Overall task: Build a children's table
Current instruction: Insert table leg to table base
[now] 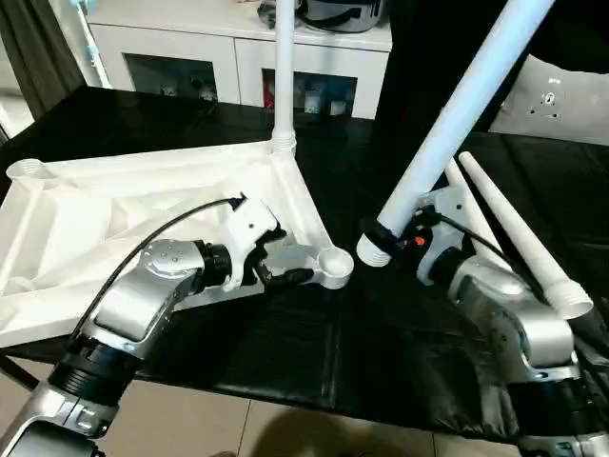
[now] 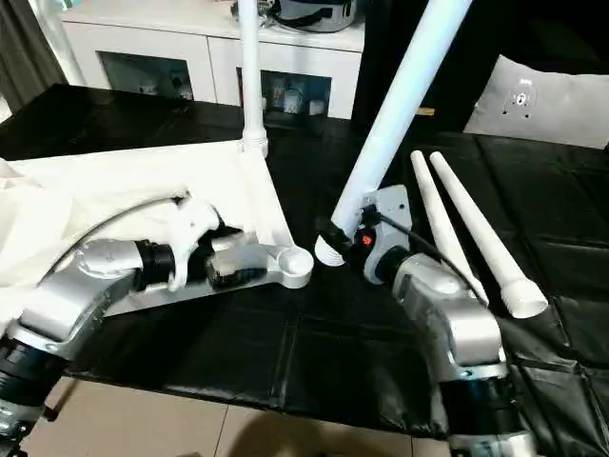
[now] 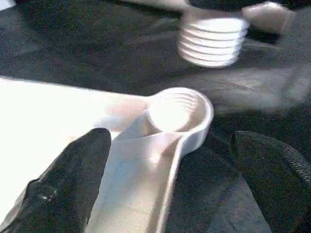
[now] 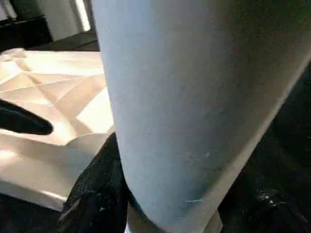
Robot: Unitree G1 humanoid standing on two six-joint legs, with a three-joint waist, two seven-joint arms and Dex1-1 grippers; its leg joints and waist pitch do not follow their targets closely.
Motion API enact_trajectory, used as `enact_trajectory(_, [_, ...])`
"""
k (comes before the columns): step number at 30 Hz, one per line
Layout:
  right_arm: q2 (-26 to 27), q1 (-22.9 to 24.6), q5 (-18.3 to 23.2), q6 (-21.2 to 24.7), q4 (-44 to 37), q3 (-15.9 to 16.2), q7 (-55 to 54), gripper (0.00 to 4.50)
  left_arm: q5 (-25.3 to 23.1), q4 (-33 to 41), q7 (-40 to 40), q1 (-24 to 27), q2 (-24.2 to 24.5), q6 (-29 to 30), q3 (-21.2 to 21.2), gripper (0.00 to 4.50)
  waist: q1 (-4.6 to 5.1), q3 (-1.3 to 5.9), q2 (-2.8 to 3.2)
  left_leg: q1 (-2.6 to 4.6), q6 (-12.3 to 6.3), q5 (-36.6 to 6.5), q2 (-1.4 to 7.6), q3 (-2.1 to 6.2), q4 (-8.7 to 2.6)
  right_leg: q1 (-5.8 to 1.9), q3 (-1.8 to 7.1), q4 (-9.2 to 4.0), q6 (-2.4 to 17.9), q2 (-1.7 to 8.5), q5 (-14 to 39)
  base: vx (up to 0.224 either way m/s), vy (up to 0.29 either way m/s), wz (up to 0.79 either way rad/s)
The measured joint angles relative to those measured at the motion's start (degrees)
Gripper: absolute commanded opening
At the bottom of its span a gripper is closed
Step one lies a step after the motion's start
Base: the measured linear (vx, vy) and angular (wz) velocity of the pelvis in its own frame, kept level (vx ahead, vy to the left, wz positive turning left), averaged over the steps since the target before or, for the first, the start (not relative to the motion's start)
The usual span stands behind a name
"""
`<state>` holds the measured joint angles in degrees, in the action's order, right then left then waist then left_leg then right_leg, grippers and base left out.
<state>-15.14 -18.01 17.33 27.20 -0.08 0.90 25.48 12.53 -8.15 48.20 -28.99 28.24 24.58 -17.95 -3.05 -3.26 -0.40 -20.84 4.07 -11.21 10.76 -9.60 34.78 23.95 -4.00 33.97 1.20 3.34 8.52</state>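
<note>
The white table top [image 1: 95, 219] lies underside up on the black table, with one leg [image 1: 283, 67] standing upright in its far corner socket. My left gripper [image 1: 285, 274] is open, its fingers [image 3: 68, 184] either side of the top's rim just behind the near corner socket [image 3: 177, 109]. My right gripper [image 1: 388, 233] is shut on a second leg [image 1: 466, 90]. That leg is tilted, and its threaded end [image 3: 211, 41] hovers just right of the empty socket [image 1: 335, 267]. Two loose legs [image 1: 519, 233] lie to the right.
A white cabinet with glass doors [image 1: 238, 57] stands behind the table. The black tabletop [image 1: 381, 352] ends at a front edge close to my forearms, with tiled floor below. A pale cushion [image 1: 561, 100] sits at the far right.
</note>
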Motion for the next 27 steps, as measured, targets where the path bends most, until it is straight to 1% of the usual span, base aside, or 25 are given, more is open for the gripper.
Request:
enact_trajectory(2, [-1.6, 1.7, -0.2, 1.3, -1.0, 1.4, 0.8, 1.92, -1.1, -4.8, 1.9, -0.8, 0.4, -3.1, -0.7, 4.12, 0.13, -0.01, 0.22, 0.04, 0.00, 0.0, -0.01, -0.01, 0.00, -0.05, 0.01, 0.00, 0.0, 0.00, 0.0, 0.000, 0.000, 0.00])
enact_trajectory(3, [-1.7, 2.3, -0.2, 1.6, -1.4, 1.8, 1.2, 1.92, -1.5, -6.4, 2.4, -0.9, 0.7, -4.0, -0.8, 3.88, 0.20, -0.02, 0.24, 0.01, 0.00, 0.0, 0.00, -0.01, -0.01, -0.05, 0.01, 0.02, 0.0, 0.00, 0.0, 0.000, 0.000, 0.00])
enact_trajectory(4, [-1.7, 2.7, -0.2, 1.9, -1.5, 2.0, 1.4, 1.92, -1.8, -7.7, 2.9, -0.9, 0.8, -4.9, -0.9, 3.88, 0.38, -0.03, 0.28, 0.01, 0.00, 0.0, 0.00, -0.01, -0.01, -0.03, 0.01, 0.03, 0.0, 0.00, 0.0, 0.000, 0.000, 0.00])
enact_trajectory(5, [-1.8, 2.8, -0.2, 2.0, -1.6, 2.0, 1.5, 1.92, -2.1, -8.7, 3.6, -1.1, 0.5, -5.9, -1.1, 3.73, 0.50, -0.04, 0.36, 0.01, 0.00, 0.0, 0.00, -0.01, -0.01, -0.03, 0.01, 0.02, 0.0, 0.00, 0.0, 0.000, 0.000, 0.00])
enact_trajectory(6, [-1.8, 2.9, -0.2, 2.0, -1.9, 2.0, 1.9, 1.92, -2.2, -9.8, 4.3, -1.3, 0.4, -7.0, -1.4, 3.73, 0.60, -0.02, 0.40, 0.00, 0.00, 0.0, 0.00, -0.01, -0.01, -0.04, 0.01, 0.02, 0.0, 0.00, 0.0, 0.000, 0.000, 0.00])
enact_trajectory(8, [-1.8, 3.4, 0.2, 1.7, -3.2, 1.9, 2.6, 1.92, -2.6, -12.3, 5.5, -2.2, 0.2, -8.8, -2.0, 3.54, 0.78, 0.01, 0.45, -0.01, 0.00, 0.0, 0.00, -0.01, -0.02, -0.06, 0.01, 0.02, 0.0, 0.00, 0.0, 0.000, 0.000, 0.00])
enact_trajectory(9, [-1.7, 3.9, 0.4, 1.3, -3.6, 1.9, 2.9, 1.92, -2.9, -13.3, 5.8, -2.5, 0.1, -9.4, -2.1, 3.54, 0.82, 0.01, 0.46, -0.01, 0.00, 0.0, 0.01, -0.01, -0.03, -0.06, 0.00, 0.02, 0.0, 0.00, 0.0, 0.000, 0.000, 0.00])
enact_trajectory(10, [-1.6, 4.3, 0.6, 1.1, -3.8, 1.9, 3.3, 1.92, -3.4, -14.5, 6.1, -2.9, -0.1, -10.1, -2.1, 3.30, 0.88, 0.03, 0.48, -0.01, 0.00, 0.0, 0.01, 0.00, -0.04, -0.06, 0.01, 0.02, 0.0, 0.00, 0.0, 0.000, 0.000, 0.00])
enact_trajectory(12, [-1.5, 4.7, 1.1, 1.1, -3.9, 1.8, 3.7, 1.92, -3.8, -16.5, 6.4, -3.2, -0.7, -11.3, -2.0, 3.25, 0.93, 0.03, 0.49, -0.02, 0.00, 0.0, 0.00, -0.01, -0.03, -0.06, 0.01, 0.01, 0.0, 0.00, 0.0, 0.000, 0.000, 0.00])
enact_trajectory(15, [-1.4, 4.9, 1.9, 1.1, -4.4, 1.8, 3.9, 1.92, -5.0, -19.9, 6.8, -3.3, -1.6, -14.1, -2.2, 2.90, 1.06, 0.03, 0.49, -0.04, 0.00, 0.0, 0.01, -0.01, -0.03, -0.06, 0.01, 0.02, 0.0, 0.00, 0.0, 0.000, 0.000, 0.00])
enact_trajectory(16, [-1.4, 4.9, 2.2, 1.2, -4.4, 1.7, 3.9, 1.92, -5.7, -20.9, 7.0, -3.4, -1.6, -15.1, -2.2, 2.90, 1.08, 0.03, 0.49, -0.03, 0.00, 0.0, 0.01, -0.01, -0.03, -0.07, 0.01, 0.02, 0.0, 0.00, 0.0, 0.000, 0.000, 0.00])
enact_trajectory(19, [-1.4, 4.9, 2.3, 1.4, -4.4, 1.7, 4.3, 1.92, -7.3, -22.8, 6.6, -4.1, -1.5, -16.8, -2.4, 2.64, 1.03, 0.03, 0.49, 0.00, 0.00, 0.0, 0.01, -0.01, -0.03, -0.07, 0.01, 0.02, 0.0, 0.00, 0.0, 0.000, 0.000, 0.00])
enact_trajectory(20, [-1.4, 4.9, 2.2, 1.4, -4.4, 1.7, 4.4, 1.92, -7.4, -23.1, 6.5, -4.3, -1.6, -17.0, -2.5, 2.64, 1.01, 0.03, 0.49, 0.01, 0.00, 0.0, 0.01, -0.01, -0.02, -0.07, 0.01, 0.02, 0.0, 0.01, 0.0, 0.000, 0.000, 0.00])
enact_trajectory(21, [-1.4, 4.8, 2.2, 1.4, -4.3, 1.7, 4.5, 1.92, -7.6, -23.3, 6.5, -4.5, -1.6, -17.0, -2.5, 2.47, 1.01, 0.03, 0.49, 0.02, 0.00, 0.0, 0.00, -0.01, -0.02, -0.07, 0.01, 0.02, 0.0, 0.01, 0.0, 0.000, 0.000, 0.00])
enact_trajectory(22, [-1.5, 4.7, 2.1, 1.4, -4.2, 1.7, 4.6, 1.92, -7.7, -23.8, 6.5, -4.8, -1.6, -17.1, -2.5, 2.41, 0.99, 0.03, 0.49, 0.04, 0.00, 0.0, 0.00, -0.01, -0.02, -0.07, 0.02, 0.02, 0.0, 0.01, 0.0, 0.000, 0.000, 0.00])
enact_trajectory(25, [-1.6, 4.3, 2.1, 1.4, -4.2, 1.7, 4.7, 1.92, -7.7, -24.5, 6.7, -4.8, -1.7, -17.6, -2.0, 2.35, 0.97, 0.03, 0.49, 0.03, 0.00, 0.0, 0.01, -0.02, -0.04, -0.10, 0.02, 0.04, 0.0, 0.01, 0.0, 0.000, 0.000, 0.00])
enact_trajectory(26, [-1.6, 4.3, 2.2, 1.4, -4.1, 1.7, 4.7, 1.92, -7.7, -24.6, 6.9, -4.8, -1.7, -17.7, -1.9, 2.13, 0.98, 0.03, 0.49, 0.02, 0.00, 0.0, 0.01, -0.02, -0.04, -0.10, 0.02, 0.04, 0.0, 0.01, 0.0, 0.000, 0.000, 0.00])
enact_trajectory(27, [-1.6, 4.3, 2.3, 1.4, -4.1, 1.7, 4.7, 1.92, -7.7, -24.8, 7.2, -4.8, -1.7, -17.7, -1.7, 2.05, 1.00, 0.03, 0.49, 0.02, 0.00, 0.0, 0.01, -0.03, -0.04, -0.10, 0.02, 0.05, 0.0, 0.01, 0.0, 0.000, 0.000, 0.00])
